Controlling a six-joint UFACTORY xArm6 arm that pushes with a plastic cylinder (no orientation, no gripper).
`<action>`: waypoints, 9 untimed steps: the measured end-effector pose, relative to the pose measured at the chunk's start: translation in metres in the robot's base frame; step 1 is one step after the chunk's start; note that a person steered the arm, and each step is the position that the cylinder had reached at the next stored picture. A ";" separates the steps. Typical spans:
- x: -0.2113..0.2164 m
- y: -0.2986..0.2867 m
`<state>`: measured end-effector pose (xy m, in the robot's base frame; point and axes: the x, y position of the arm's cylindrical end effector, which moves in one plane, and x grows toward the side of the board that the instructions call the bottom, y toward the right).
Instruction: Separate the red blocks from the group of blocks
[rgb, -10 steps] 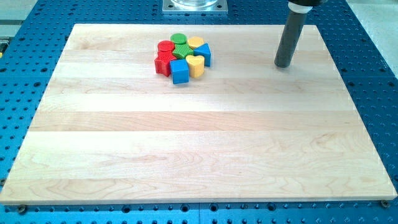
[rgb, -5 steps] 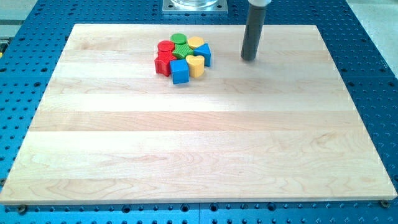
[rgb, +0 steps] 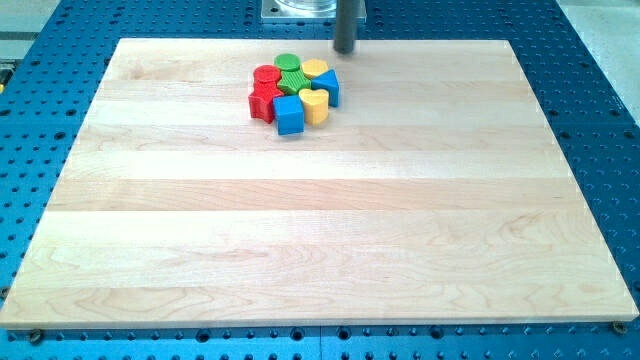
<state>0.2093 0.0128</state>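
Tabletop (rgb: 320, 220): pale maple wood, lengthwise grain in light tan bands, slightly pinker streaks between planks.

Surround (rgb: 600, 60): saturated blue plate, regular grid of small dark holes.

Mount plate (rgb: 300, 8) at the view's top: silver-grey metal.

Rod: dark grey, matte; my tip (rgb: 345, 51) same dark grey.

Blocks, one cluster:
- red cylinder (rgb: 266, 75): bright red.
- red block (rgb: 264, 101), shape unclear: bright red, ribbed sides.
- green cylinder (rgb: 288, 63): mid green.
- green block (rgb: 293, 82), shape unclear: same green.
- yellow hexagonal block: warm yellow.
- yellow block (rgb: 315, 105), shape unclear: warm yellow.
- blue cube (rgb: 289, 115): medium blue.
- blue block (rgb: 329, 87), shape unclear: medium blue.
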 end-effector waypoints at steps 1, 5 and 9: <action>0.003 -0.027; -0.009 -0.053; 0.059 -0.091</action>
<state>0.2687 -0.0783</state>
